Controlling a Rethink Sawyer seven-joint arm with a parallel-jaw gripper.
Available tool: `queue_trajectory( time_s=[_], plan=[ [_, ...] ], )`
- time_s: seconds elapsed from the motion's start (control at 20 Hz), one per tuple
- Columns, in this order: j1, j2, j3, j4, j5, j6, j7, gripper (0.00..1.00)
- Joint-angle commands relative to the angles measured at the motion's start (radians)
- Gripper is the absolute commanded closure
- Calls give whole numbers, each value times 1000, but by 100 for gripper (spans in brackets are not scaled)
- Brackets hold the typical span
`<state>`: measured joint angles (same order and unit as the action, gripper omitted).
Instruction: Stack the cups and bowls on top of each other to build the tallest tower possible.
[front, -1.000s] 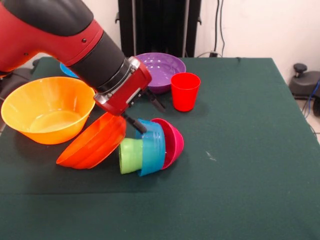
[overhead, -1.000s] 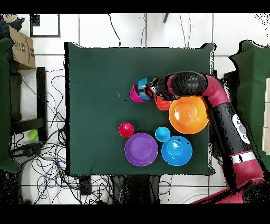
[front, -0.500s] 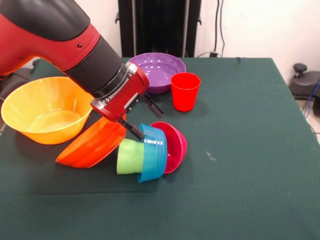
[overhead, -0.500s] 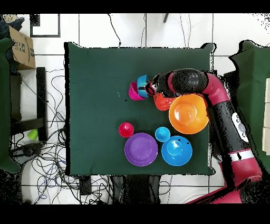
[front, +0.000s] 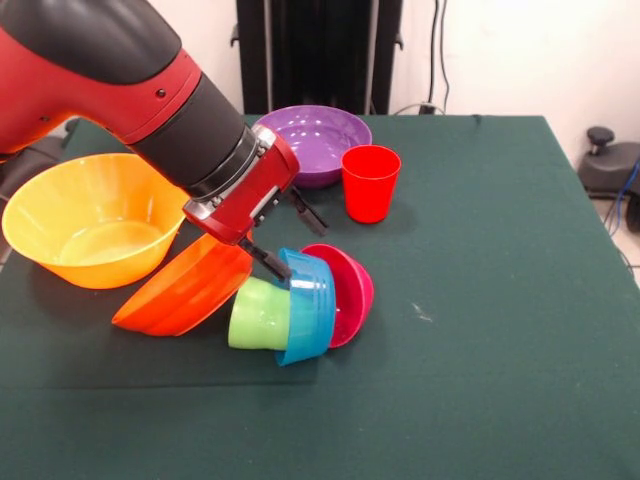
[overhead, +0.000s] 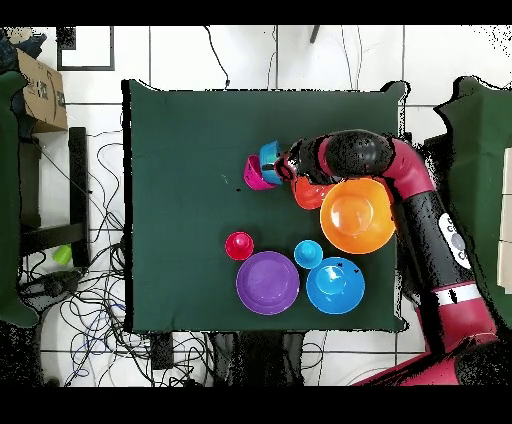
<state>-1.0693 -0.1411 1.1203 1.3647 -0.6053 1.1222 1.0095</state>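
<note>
Front view, left to right. The yellow-orange bowl is sitting upright at the left edge of the green table. The red-orange bowl is leaning tilted on its side against the yellow-orange bowl's lower right. The red and black arm is reaching down from the upper left, and the gripper is hanging just above the toppled stack; its two black fingers are standing spread apart with nothing between them, the lower one touching or nearly touching the small blue bowl's rim.

The stack is lying on its side near the table's middle: the green cup is nesting in the small blue bowl, which is nesting in the small magenta bowl. The cup's base is touching the red-orange bowl.

Behind, the purple bowl is standing upright, and the red cup is standing just beside it to the right.

In the overhead view, the large blue bowl and the light blue cup are lying next to the purple bowl.
</note>
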Motion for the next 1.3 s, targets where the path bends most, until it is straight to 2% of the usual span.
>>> queue_trajectory(
  time_s=[0.05,0.5,0.85,1.1,1.3],
  plan=[
    [30,29,-84,-58,-47,76,-356,0],
    [39,86,-106,-73,-62,57,-368,0],
    [56,96,-145,-94,-104,56,-355,0],
    [45,103,-156,-83,-117,40,-344,0],
    [42,75,-146,-29,-105,33,-285,0]
  ],
)
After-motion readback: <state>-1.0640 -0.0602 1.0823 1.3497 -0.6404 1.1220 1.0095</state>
